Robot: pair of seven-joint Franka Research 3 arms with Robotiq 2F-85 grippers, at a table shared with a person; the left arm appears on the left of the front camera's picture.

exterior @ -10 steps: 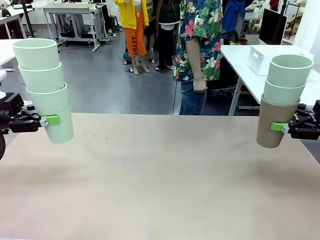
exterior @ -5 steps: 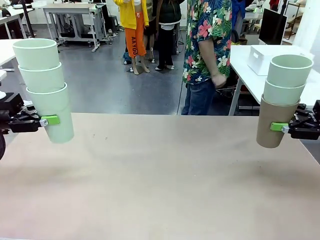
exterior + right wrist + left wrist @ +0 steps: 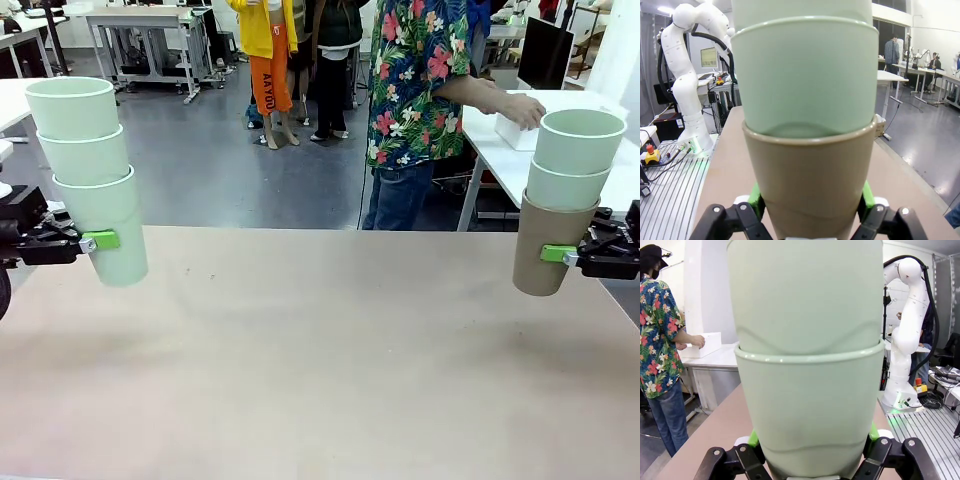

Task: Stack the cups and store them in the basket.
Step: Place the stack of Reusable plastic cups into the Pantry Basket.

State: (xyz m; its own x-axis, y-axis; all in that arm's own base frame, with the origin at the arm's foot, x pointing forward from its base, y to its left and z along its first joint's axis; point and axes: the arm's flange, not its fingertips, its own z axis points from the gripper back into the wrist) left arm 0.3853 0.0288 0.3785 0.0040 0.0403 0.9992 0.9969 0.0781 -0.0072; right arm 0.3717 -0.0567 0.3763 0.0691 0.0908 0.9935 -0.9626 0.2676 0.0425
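Observation:
My left gripper (image 3: 100, 241) is shut on the bottom cup of a stack of three mint green cups (image 3: 90, 170), held upright above the table's left edge. In the left wrist view that mint stack (image 3: 807, 390) rises between the green pads (image 3: 753, 439). My right gripper (image 3: 558, 254) is shut on a tan brown cup (image 3: 546, 245) carrying two mint cups (image 3: 572, 155), upright over the table's right edge. The right wrist view has this tan cup (image 3: 810, 180) under a mint one. The white basket (image 3: 535, 115) sits on a side table at the far right, with a person's hand (image 3: 520, 108) on it.
The tan table (image 3: 320, 360) lies bare between the two stacks. A person in a floral shirt (image 3: 420, 75) stands beyond the far edge, reaching right to the white side table (image 3: 490, 140). The basket (image 3: 702, 345) and that person also appear in the left wrist view.
The person has turned and stepped right, stretching an arm to the basket on the side table. Both arms and their cup stacks have stayed still.

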